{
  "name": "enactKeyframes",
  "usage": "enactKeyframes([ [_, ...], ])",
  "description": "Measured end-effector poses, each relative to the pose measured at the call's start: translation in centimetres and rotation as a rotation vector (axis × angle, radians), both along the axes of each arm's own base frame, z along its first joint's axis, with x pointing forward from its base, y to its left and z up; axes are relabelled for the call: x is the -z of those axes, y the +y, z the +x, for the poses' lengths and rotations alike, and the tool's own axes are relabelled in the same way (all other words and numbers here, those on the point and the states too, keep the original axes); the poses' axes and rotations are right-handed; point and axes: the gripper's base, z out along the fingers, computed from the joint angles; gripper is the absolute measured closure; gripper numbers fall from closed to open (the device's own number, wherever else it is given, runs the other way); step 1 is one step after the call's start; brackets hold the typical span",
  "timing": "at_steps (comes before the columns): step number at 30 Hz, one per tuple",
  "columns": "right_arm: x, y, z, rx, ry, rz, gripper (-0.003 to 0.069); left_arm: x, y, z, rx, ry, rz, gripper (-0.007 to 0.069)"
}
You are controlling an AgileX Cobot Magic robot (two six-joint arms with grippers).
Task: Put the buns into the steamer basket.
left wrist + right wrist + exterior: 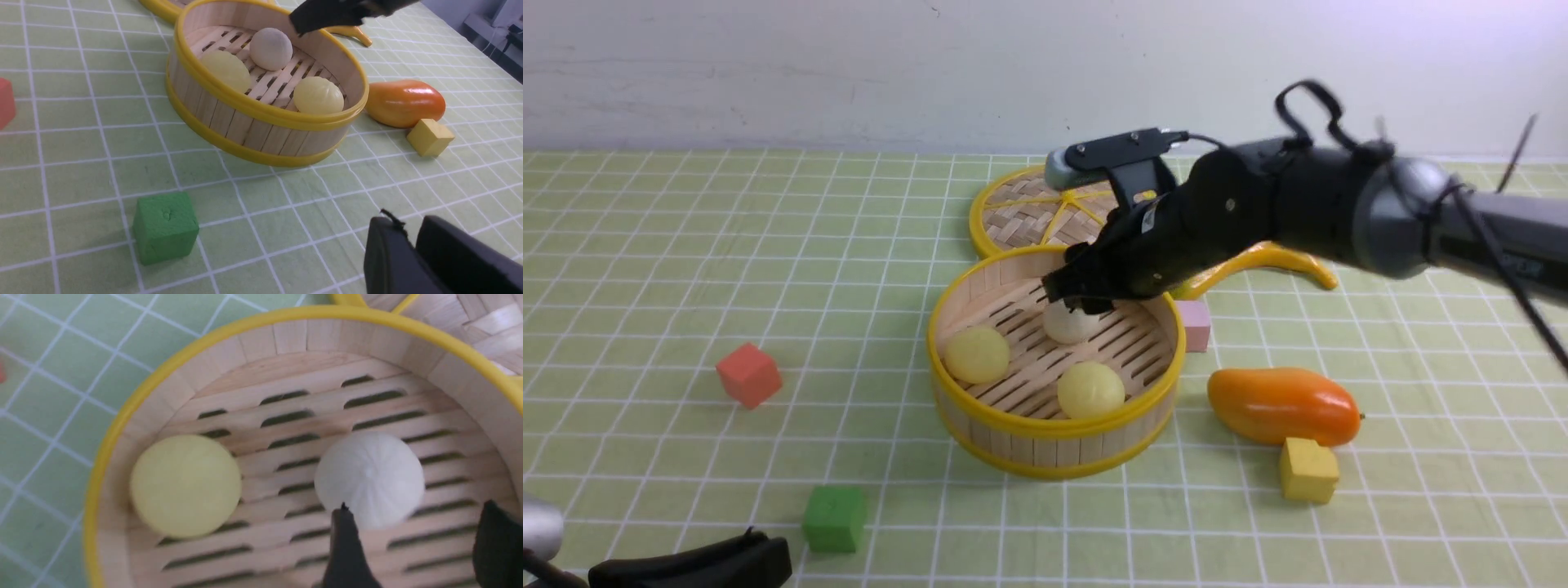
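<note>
Just below the right jaws, the white bun [1070,327] is seen resting in the steamer basket [1045,447]; those jaws are spread apart and nothing is held.

The right gripper [1082,304] and its arm cover the steamer basket's [1045,445] far right. Its near left lies open from above, down to the left yellow bun [976,354] and the front yellow bun [1091,389]. The lid [1021,212] sits just behind, and the pink cube [1196,325] and mango [1282,404] crowd its right. Leftward the cloth [849,327] is bare up to the red cube [749,374].
</note>
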Motion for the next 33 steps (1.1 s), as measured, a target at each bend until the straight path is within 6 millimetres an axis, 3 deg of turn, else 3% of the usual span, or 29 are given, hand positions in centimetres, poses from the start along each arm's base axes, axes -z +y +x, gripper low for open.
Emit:
enactKeyframes([
  [1,-2.3,-0.7,-1.2,0.002,0.011,0.0,0.0267,0.0,0.0,0.0,0.0,0.0,0.0,0.0522],
  [2,-2.6,-0.8,-1.5,-0.001,0.026,-0.008,0.0277,0.0,0.0,0.0,0.0,0.0,0.0,0.0522],
  [4,-6.9,-2.9,-4.8,0.014,0.051,-0.037,0.0381,0.0,0.0,0.0,0.0,0.0,0.0,0.0518],
  [5,-7.6,-3.2,-5.2,0.021,0.046,-0.032,0.0391,0.0,0.0,0.0,0.0,0.0,0.0,0.0518],
  [7,-9.7,-5.6,-8.9,0.064,0.079,-0.058,0.055,0.0,0.0,0.0,0.0,0.0,0.0,0.0515],
  [8,-10.2,-6.0,-9.4,0.072,0.072,-0.05,0.0561,0.0,0.0,0.0,0.0,0.0,0.0,0.0515],
  [10,-10.9,-7.7,-12.5,0.11,0.085,-0.034,0.066,0.0,0.0,0.0,0.0,0.0,0.0,0.0512],
  [12,-11.2,-9.4,-15.7,0.137,0.079,-0.003,0.0678,0.0,0.0,0.0,0.0,0.0,0.0,0.0511],
  [14,-11.2,-10.1,-17.0,0.143,0.07,0.009,0.0678,0.0,0.0,0.0,0.0,0.0,0.0,0.051],
  [19,-10.8,-13.3,-22.9,0.147,0.025,0.043,0.0677,0.0,0.0,0.0,0.0,0.0,0.0,0.0502],
  [28,-11.8,-16.9,-29.8,0.141,-0.081,0.109,0.0673,0.0,0.0,0.0,0.0,0.0,0.0,0.0495],
  [31,-12.1,-17.8,-30.9,0.151,-0.135,0.104,0.0671,0.0,0.0,0.0,0.0,0.0,0.0,0.0493],
  [33,-11.5,-19.5,-32.1,0.235,-0.252,0.101,0.0669,0.0,0.0,0.0,0.0,-0.001,0.0,0.0491],
])
